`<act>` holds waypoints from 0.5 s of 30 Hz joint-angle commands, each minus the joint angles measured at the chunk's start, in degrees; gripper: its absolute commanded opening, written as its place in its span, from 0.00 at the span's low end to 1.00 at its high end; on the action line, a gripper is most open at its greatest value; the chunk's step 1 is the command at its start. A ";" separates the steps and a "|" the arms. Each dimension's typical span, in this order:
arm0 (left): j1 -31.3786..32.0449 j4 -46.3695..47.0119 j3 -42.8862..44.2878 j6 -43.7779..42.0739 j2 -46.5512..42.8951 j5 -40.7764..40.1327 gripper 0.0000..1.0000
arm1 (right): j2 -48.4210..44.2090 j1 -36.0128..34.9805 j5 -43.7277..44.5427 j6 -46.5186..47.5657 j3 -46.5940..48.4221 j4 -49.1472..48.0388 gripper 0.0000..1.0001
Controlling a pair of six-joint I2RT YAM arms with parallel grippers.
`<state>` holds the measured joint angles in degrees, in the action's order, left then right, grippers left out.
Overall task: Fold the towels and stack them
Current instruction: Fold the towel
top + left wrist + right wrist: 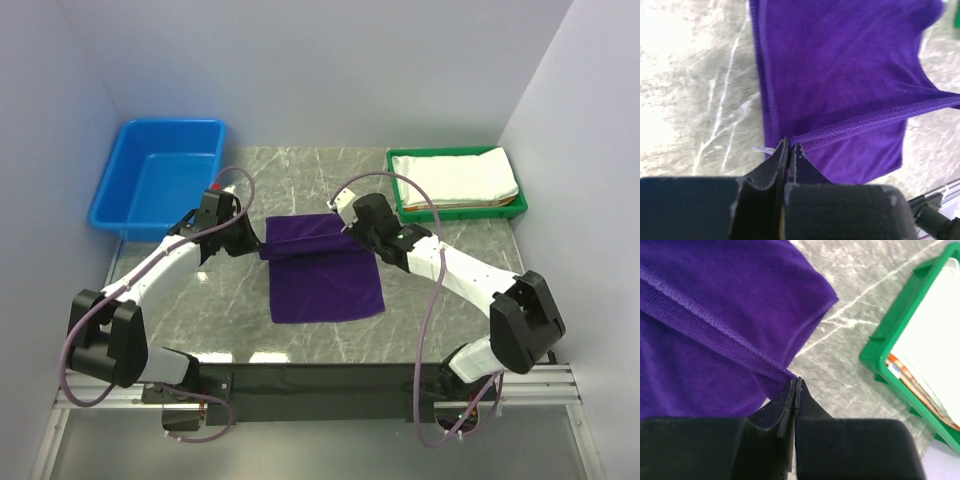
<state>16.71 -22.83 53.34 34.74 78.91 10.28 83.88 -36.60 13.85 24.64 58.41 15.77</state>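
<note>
Your left fingers (781,156) are pinched shut on a corner of the purple towel (840,65). The stitched hem runs out from their tips to the right, and a small white tag pokes out just beside them. Your right fingers (788,399) are likewise clamped tight on the other corner of the same hem. That hem leads away from them up and to the left.

From the top view, your two arms meet over the far part of the purple towel (325,285), left fingers (243,238) at its left side and right fingers (346,216) at its right. The held edge is raised off the tabletop (230,300) and strung between both grips. The cloth under it sags in a soft fold. The near part of the towel lies flat on the marble-pattern tabletop, roughly centred between your arm bases, with the near edge square to you.

Right of the right fingers sits the green tray (400,212), at the far right of the tabletop, apart from the purple towel. The white towel (455,175) lies folded in it on top. The right wrist view shows a thin strip of the orange towel (912,382) under the white one. Its print can't be made out.

A blue bin (110,200) stands at the far left corner, behind your left arm, not touching the towel.
</note>
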 commanded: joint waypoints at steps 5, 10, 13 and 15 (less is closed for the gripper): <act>0.60 -2.04 0.53 1.38 -6.23 -6.07 0.01 | -7.58 1.09 12.08 1.46 -1.11 1.63 0.00; 2.62 -2.75 -0.60 2.35 -8.07 -6.07 0.01 | -9.69 -0.05 14.72 1.72 -1.63 1.98 0.00; 3.59 -3.18 -1.92 2.70 -8.95 -6.94 0.01 | -10.57 -1.36 14.98 -0.20 -2.16 4.00 0.00; 3.86 -3.45 -2.80 3.14 -9.65 -7.12 0.01 | -10.31 -2.24 15.68 -2.92 -3.12 6.45 0.00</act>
<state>20.95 -22.61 52.31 37.50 71.40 8.91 75.44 -38.65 21.15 24.10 57.01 16.62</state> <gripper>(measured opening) 0.029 0.008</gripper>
